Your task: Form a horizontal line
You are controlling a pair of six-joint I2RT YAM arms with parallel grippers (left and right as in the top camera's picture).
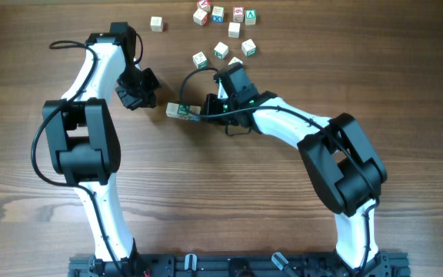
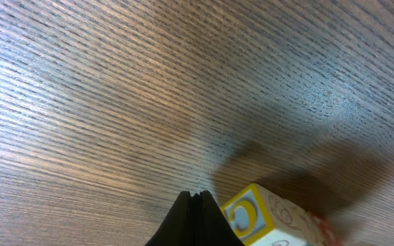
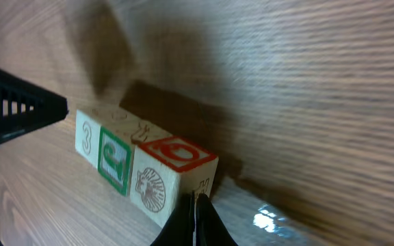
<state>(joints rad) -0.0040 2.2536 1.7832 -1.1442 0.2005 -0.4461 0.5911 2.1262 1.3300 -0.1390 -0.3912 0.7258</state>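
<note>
Horizontal line (image 1: pixel 181 111) of three touching cubes is lying on the table (image 1: pixel 229 200), btwn my claws. Right claw (image 3: pixel 197 208) is sitting pressed together, empty, tip at the red-marked end; left claw (image 2: pixel 195 205) is hovering likewise closed, just beside the other end.

The horizontal line (image 3: pixel 139 167) is pale wood, green-framed face in the middle, red ring atop one end cube; loose cubes (image 1: pixel 220 51) carry red, blue or green marks; the table (image 1: pixel 229 200) is brown woodgrain
</note>
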